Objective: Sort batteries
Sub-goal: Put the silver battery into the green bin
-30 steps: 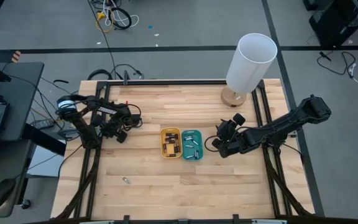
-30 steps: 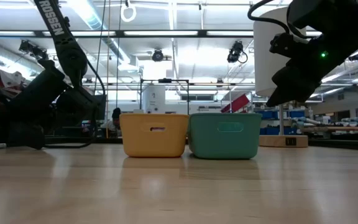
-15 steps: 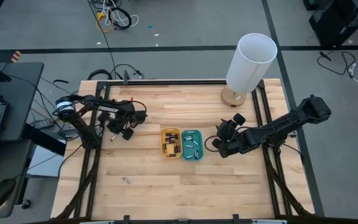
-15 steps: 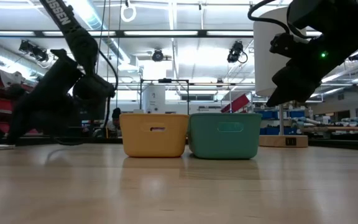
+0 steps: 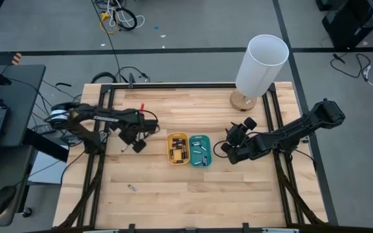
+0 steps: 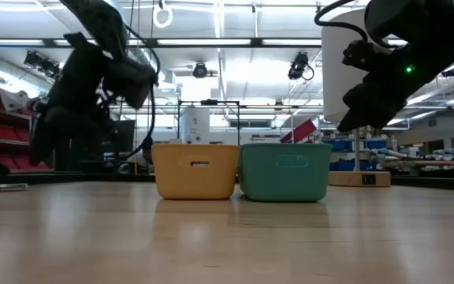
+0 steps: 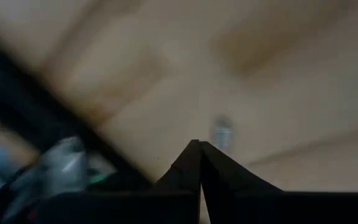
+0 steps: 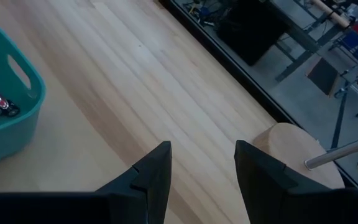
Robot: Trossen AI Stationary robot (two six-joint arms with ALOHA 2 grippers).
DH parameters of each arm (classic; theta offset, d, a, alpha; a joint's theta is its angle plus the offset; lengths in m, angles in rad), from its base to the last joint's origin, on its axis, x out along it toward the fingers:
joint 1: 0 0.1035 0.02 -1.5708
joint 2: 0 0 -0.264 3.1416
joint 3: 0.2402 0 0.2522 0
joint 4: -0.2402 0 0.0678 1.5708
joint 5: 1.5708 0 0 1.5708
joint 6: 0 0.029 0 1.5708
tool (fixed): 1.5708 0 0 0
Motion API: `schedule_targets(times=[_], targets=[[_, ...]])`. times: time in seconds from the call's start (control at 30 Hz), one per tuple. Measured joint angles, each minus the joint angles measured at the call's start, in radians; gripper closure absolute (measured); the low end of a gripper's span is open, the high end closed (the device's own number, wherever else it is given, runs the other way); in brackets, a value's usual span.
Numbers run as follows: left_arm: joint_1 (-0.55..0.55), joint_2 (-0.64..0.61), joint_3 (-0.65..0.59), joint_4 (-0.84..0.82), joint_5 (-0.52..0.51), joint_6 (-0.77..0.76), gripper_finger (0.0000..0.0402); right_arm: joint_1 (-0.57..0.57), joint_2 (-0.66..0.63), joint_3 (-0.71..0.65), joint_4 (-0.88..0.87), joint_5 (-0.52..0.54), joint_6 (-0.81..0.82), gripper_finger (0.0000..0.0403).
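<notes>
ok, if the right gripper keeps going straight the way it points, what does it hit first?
Probably bare table: the right gripper, jaws open, points down at it. The teal tray sits off to one side and the round wooden base to the other. Depth unclear.

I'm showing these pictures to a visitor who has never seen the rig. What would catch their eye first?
Probably the tall white cylinder on its wooden base at the table's far right corner, then the yellow tray and teal tray side by side mid-table, both holding batteries. The left gripper hangs left of the trays with its fingers together, while one stray battery lies alone near the front edge.
</notes>
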Motion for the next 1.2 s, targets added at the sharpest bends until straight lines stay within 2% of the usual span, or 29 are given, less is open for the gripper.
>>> schedule_targets(times=[0.13, 0.23, 0.47, 0.57, 0.67, 1.03, 1.2], targets=[[-0.066, -0.083, -0.016, 0.098, 0.061, -0.013, 0.0377, 0.000, 0.000, 0.000, -0.006, 0.000, 0.004, 0.0240], [-0.102, -0.139, -0.042, 0.163, 0.065, -0.046, 0.0354, 0.000, 0.000, 0.000, -0.007, 0.000, 0.005, 0.0240], [-0.164, -0.194, -0.091, 0.196, 0.066, -0.142, 0.0253, 0.002, 0.000, 0.000, -0.008, 0.000, 0.007, 0.0240], [-0.201, -0.195, -0.127, 0.329, 0.100, -0.194, 0.0212, 0.002, 0.000, 0.000, -0.013, 0.008, 0.007, 0.0240], [-0.237, -0.171, -0.158, 0.415, 0.143, -0.255, 0.0192, 0.002, 0.000, 0.000, -0.013, 0.019, 0.007, 0.0240], [-0.315, -0.113, -0.210, 0.422, 0.139, -0.356, 0.0203, 0.004, 0.000, 0.000, -0.019, 0.019, 0.012, 0.0240], [-0.339, -0.114, -0.208, 0.436, 0.137, -0.360, 0.0237, 0.004, 0.000, 0.000, -0.021, 0.019, 0.012, 0.0240]])
